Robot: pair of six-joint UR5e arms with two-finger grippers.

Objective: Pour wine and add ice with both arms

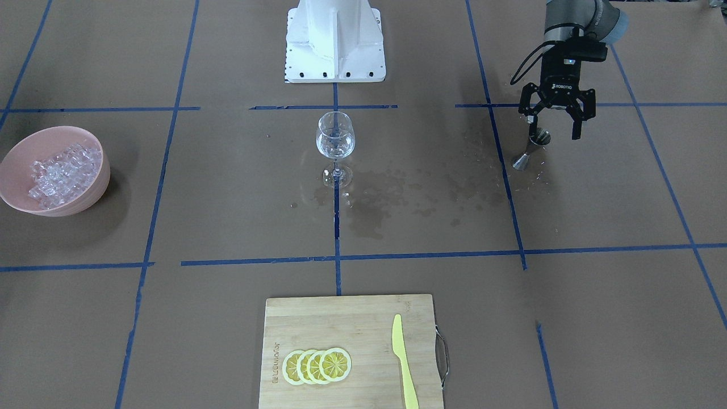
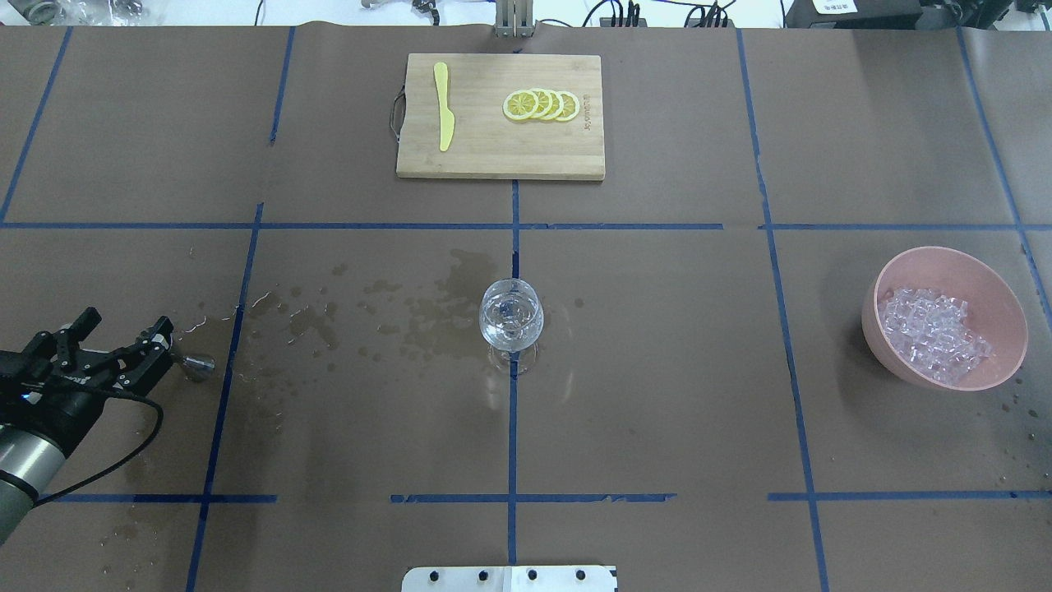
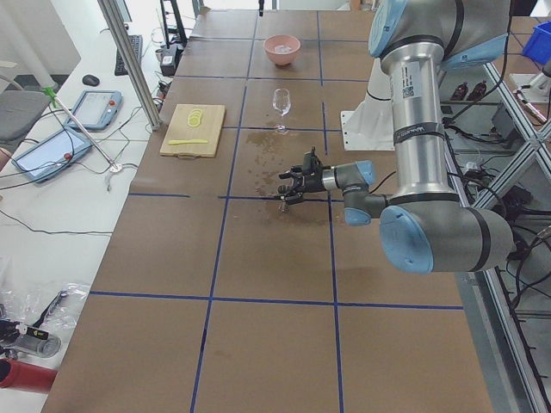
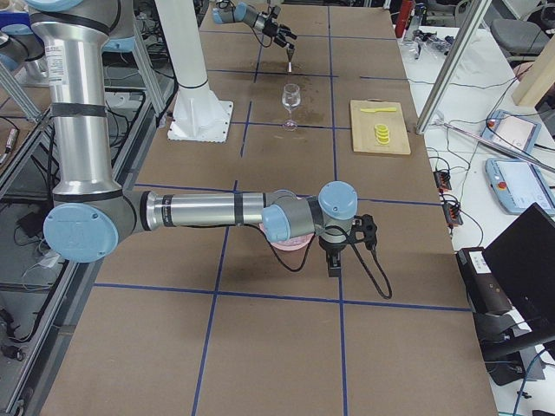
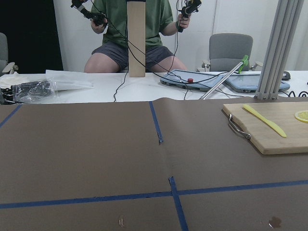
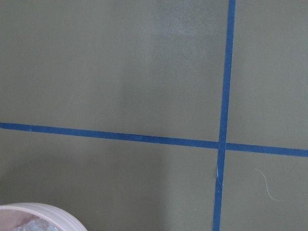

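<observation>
Table [image 2: 657, 370]'s wet by the wine glass [image 2: 511, 316], pour's likely done: left gripper [image 1: 554, 129], spread, over the left-edge jigger [image 1: 531, 150]; right gripper [image 4: 340, 260] by the ice bowl [image 2: 986, 284], open and empty.

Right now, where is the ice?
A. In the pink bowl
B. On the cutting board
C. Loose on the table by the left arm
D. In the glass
A: the ice lies piled in the bowl, and no cubes show in the glass.
</observation>
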